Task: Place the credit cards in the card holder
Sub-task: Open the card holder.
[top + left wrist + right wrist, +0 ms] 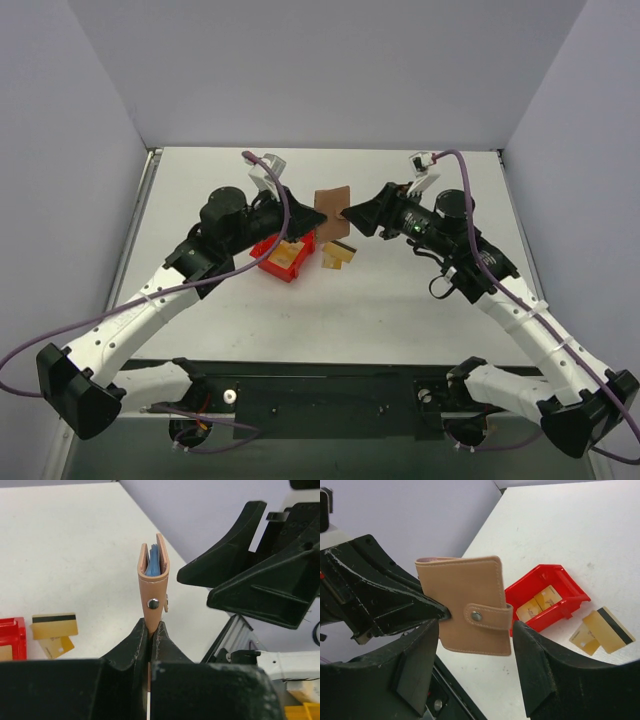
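The card holder [332, 205] is a tan-brown folded wallet with its clasp tab snapped shut, held upright in the air. My left gripper [312, 216] is shut on its edge; in the left wrist view the gripper [152, 625] pinches the wallet [154, 580] edge-on, blue lining showing. My right gripper [350, 215] is open, its jaws both in front of the wallet's clasp face without touching. Two gold credit cards [338, 254] lie on the table, one showing a dark stripe [607, 626]. More cards [540, 602] lie in the red bin.
A red plastic bin [280, 258] sits on the white table under the left arm, just left of the loose cards. Grey walls close the table at the back and sides. The two grippers face each other closely over the table's middle.
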You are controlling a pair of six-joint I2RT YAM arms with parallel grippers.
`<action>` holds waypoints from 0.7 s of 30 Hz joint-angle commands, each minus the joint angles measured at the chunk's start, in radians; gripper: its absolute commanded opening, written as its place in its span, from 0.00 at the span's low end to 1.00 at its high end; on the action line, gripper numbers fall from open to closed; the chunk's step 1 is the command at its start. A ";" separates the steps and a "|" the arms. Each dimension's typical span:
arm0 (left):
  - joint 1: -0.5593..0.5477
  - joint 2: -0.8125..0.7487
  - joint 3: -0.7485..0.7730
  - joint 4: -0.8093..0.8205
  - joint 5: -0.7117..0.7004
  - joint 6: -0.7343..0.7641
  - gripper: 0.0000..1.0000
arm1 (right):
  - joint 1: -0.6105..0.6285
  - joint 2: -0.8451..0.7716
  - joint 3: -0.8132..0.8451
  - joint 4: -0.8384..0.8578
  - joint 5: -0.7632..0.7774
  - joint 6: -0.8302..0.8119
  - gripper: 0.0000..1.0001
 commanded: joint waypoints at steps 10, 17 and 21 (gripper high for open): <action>-0.152 0.042 0.151 -0.215 -0.331 0.175 0.00 | 0.143 0.118 0.127 -0.135 0.181 -0.115 0.49; -0.172 0.050 0.159 -0.227 -0.348 0.189 0.00 | 0.146 0.139 0.137 -0.175 0.236 -0.112 0.47; -0.177 0.047 0.157 -0.219 -0.348 0.193 0.00 | 0.147 0.154 0.140 -0.175 0.235 -0.102 0.47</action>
